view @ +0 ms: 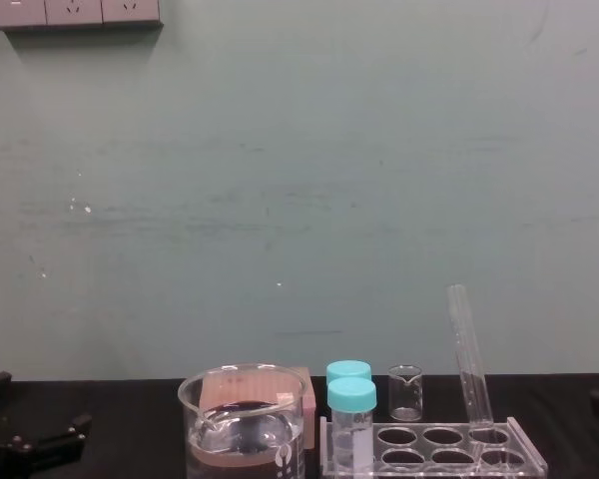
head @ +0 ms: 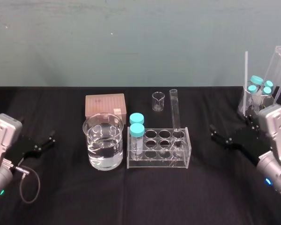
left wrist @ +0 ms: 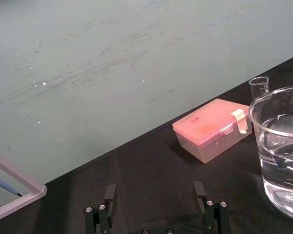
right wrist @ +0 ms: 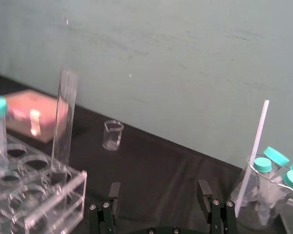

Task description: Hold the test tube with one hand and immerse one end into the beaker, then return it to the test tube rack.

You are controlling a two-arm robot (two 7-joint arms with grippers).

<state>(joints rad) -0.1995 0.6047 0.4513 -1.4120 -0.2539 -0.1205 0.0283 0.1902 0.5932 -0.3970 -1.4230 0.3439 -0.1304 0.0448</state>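
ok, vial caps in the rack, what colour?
Teal vial caps, clearest in head view.

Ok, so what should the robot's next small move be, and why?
Probably reach the right gripper toward the test tube, above the test tube rack: the tube stands in the rack's far right hole, nearest that open, empty gripper. The left gripper sits open, left of the beaker.

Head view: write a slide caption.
Test tube in rack beside beaker; left gripper and right gripper open at the sides.
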